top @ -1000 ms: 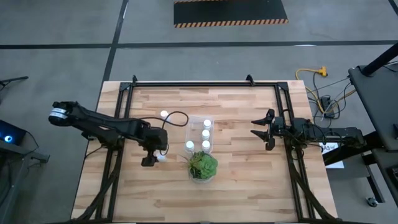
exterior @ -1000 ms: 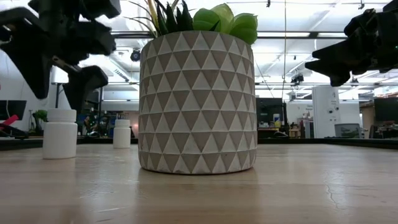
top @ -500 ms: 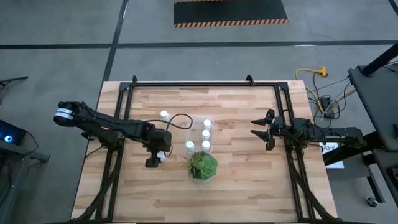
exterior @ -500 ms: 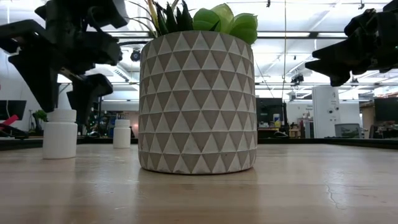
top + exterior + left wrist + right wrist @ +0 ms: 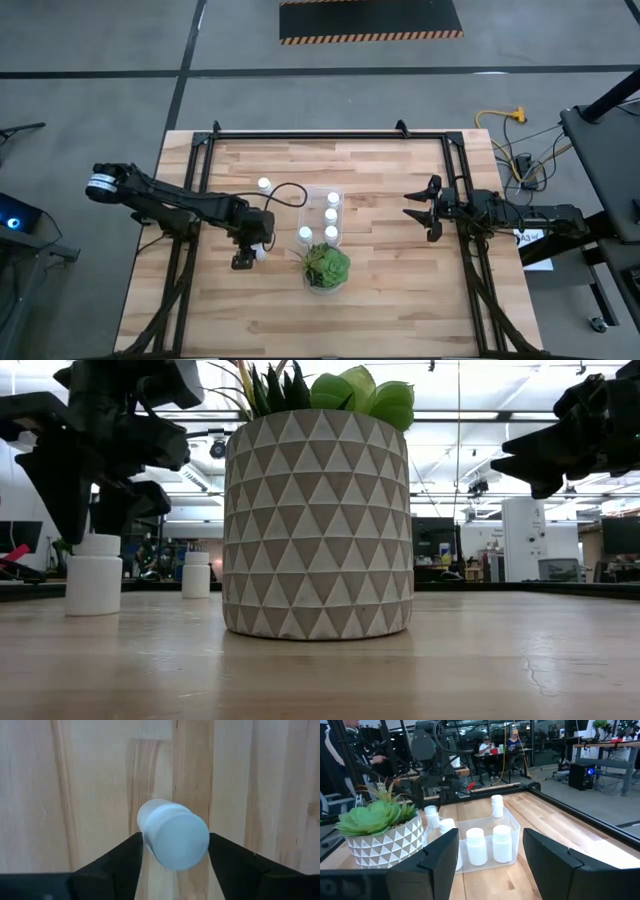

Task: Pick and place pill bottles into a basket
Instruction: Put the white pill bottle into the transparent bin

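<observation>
Wooden bench [image 5: 380, 290]: left tool [image 5: 250, 252], arm stretched low, points down, fingers against a standing pill bottle [image 5: 173, 839] beside the basket [image 5: 322, 192]. Right tool [image 5: 420, 214] hovers level, fingers parted, holding nothing.

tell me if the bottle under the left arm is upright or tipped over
Upright. In the low view the pill bottle stands on its base on the table, cap up, and the left wrist view looks down on its round cap between the left gripper fingers.

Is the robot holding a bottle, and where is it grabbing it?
Yes. The left pincer grips one pill bottle by its sides, near the cap. The right pincer holds nothing.
</observation>
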You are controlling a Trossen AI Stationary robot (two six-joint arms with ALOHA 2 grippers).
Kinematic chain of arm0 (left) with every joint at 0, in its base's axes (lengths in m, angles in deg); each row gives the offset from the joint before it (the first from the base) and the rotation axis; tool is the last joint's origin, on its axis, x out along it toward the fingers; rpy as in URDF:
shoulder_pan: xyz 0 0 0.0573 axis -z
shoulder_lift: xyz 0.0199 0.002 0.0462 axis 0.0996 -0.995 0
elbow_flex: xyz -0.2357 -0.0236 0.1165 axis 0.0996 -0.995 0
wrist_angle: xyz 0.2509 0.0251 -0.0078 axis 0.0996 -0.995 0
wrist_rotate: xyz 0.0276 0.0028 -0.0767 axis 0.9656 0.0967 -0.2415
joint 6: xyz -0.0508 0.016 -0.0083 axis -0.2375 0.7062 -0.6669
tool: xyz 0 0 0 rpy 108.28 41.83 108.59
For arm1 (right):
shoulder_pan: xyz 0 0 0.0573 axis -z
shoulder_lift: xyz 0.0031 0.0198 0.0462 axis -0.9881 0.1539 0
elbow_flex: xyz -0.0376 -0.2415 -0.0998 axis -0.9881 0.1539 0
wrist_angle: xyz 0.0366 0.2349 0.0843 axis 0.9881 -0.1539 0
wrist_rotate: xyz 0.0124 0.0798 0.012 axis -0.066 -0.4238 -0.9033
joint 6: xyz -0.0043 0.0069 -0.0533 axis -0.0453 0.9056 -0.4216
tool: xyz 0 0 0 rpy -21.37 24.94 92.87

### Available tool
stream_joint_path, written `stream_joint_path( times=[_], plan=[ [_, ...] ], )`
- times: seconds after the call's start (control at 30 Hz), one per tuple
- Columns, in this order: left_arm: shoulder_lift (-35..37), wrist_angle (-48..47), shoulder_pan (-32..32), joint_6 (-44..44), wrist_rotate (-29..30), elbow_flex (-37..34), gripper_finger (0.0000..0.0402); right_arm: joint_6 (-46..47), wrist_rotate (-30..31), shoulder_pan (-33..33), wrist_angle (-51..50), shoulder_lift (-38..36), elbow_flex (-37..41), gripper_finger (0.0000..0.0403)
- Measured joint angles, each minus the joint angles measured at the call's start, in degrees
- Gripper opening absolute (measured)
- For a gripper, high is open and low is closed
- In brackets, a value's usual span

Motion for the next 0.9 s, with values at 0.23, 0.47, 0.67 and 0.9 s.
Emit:
stream_joint_path(
  times=[0.23, 0.47, 0.67, 0.9],
  plan=[
    [0.07, 0.32, 0.0, 0.04, -0.09, 0.0, 0.0171, 0.0, 0.0, 0.0, 0.0, 0.0, 0.0, 0.021],
    [0.09, 0.47, 0.0, -0.13, -0.24, 0.22, 0.0167, 0.0, 0.0, 0.01, 0.0, 0.0, 0.0, 0.021],
    [0.1, 0.23, 0.0, -0.37, -0.2, 0.87, 0.0164, 0.0, 0.0, 0.02, 0.0, 0.0, 0.0, 0.021],
    [0.13, -1.87, -0.15, -0.34, 0.69, 4.45, 0.014, 0.0, -0.01, 0.01, 0.0, 0.0, 0.0, 0.021]
  ],
)
